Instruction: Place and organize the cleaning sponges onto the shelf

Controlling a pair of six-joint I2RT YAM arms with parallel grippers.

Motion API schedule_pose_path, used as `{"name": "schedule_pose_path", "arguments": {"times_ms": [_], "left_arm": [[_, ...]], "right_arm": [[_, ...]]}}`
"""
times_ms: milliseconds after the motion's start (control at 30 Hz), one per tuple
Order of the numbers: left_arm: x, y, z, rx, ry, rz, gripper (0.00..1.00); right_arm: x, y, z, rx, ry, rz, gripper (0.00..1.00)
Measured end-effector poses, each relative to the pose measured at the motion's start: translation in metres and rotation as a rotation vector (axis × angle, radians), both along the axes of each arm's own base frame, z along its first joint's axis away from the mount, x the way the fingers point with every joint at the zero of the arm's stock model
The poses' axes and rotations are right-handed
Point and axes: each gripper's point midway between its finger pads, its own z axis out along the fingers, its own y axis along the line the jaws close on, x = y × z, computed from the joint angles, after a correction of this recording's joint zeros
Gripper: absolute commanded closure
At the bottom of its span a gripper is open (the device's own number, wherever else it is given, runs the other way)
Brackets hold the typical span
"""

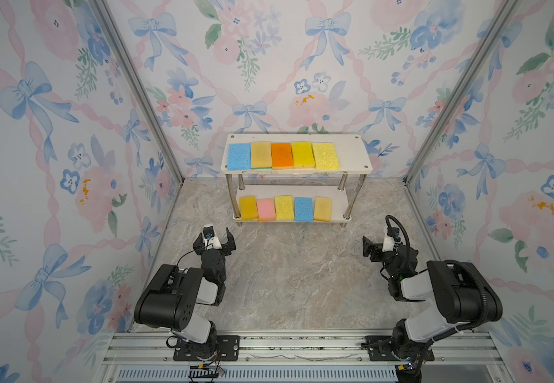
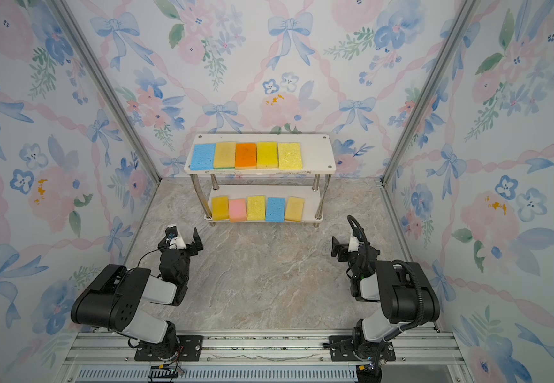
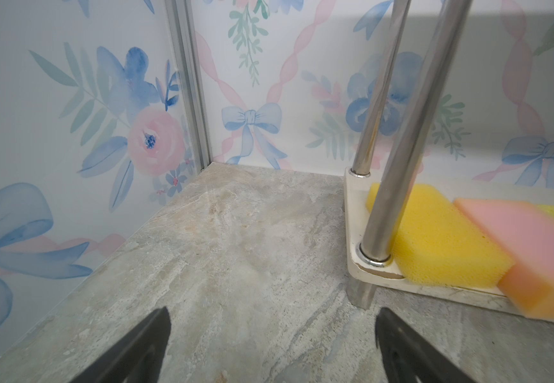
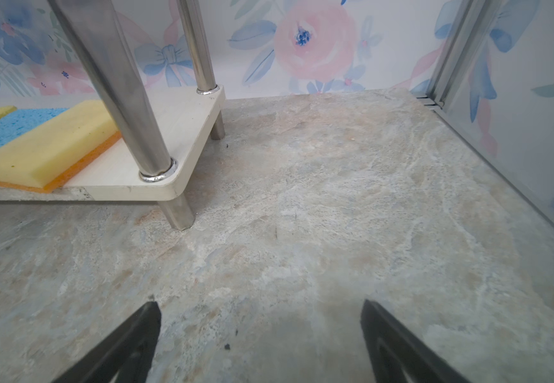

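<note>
Sitting at twelve o'clock on the marble tabletop (image 1: 285,282), the shelf (image 1: 351,152) carries all ten cleaning sponges (image 1: 282,156), five in a row on its top board and five on its lower one. The left gripper (image 1: 214,234) at its seven o'clock and the right gripper (image 4: 260,306) at its four o'clock hang over bare tabletop, both with jaws spread wide and gripping nothing.

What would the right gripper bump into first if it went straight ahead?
Likely nothing soon: the right gripper faces bare table, then the back wall. The shelf stands off to one side; depth is unclear.
</note>
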Motion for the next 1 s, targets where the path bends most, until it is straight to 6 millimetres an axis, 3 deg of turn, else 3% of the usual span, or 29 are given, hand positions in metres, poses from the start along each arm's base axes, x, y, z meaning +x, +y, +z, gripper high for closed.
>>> {"name": "schedule_pose_path", "arguments": {"times_ms": [300,600,1000], "left_arm": [[0.000,0.000,0.000,0.000,0.000,0.000,0.02],[0.000,0.000,0.000,0.000,0.000,0.000,0.02],[0.000,0.000,0.000,0.000,0.000,0.000,0.02]], "right_arm": [[0.030,0.006,0.018,-0.012,0.000,0.022,0.03],[0.026,0.008,0.001,-0.036,0.073,0.010,0.03],[0.025,0.007,0.000,-0.039,0.079,0.003,0.03]]}}
